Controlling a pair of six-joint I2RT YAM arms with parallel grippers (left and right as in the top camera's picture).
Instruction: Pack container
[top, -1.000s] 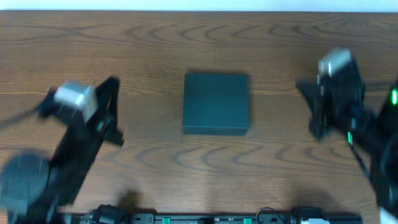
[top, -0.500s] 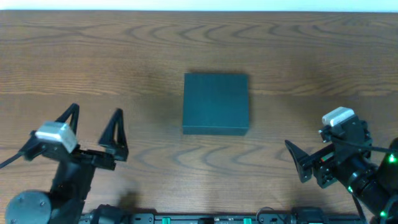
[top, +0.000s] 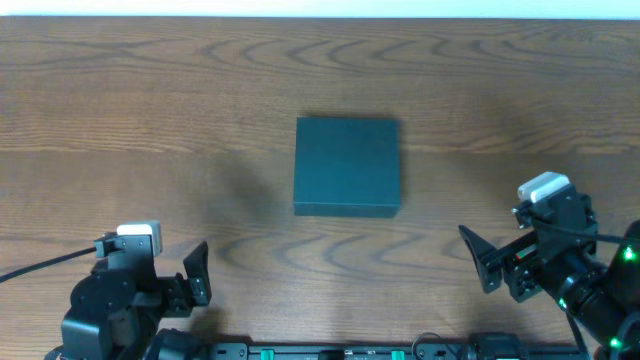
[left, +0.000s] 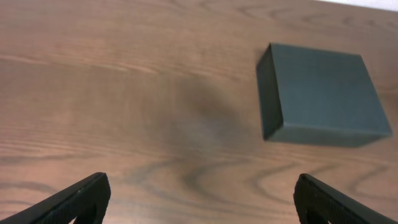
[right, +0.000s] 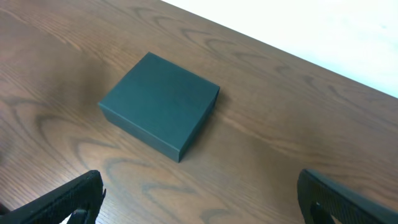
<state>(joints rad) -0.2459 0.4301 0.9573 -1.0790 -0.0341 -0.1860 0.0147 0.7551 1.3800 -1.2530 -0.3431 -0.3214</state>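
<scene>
The container (top: 347, 167) is a dark teal box with its lid closed, lying flat in the middle of the wooden table. In the left wrist view the container (left: 320, 93) lies at the upper right. In the right wrist view the container (right: 158, 106) lies left of centre. My left gripper (top: 190, 285) sits at the front left edge, far from the box. The left gripper (left: 202, 205) is open with only bare wood between its fingers. My right gripper (top: 488, 265) rests at the front right. The right gripper (right: 202, 205) is open too, with nothing in it.
The wooden table (top: 200, 90) stretches around the box on every side. A dark rail with cables (top: 340, 352) runs along the front edge between the two arm bases. The table's far edge (right: 323, 71) meets a white background.
Both arms have drawn back from beside the container to the front edge. The right arm has been still for the last half second, and the left arm has kept retreating. The box has not moved.
</scene>
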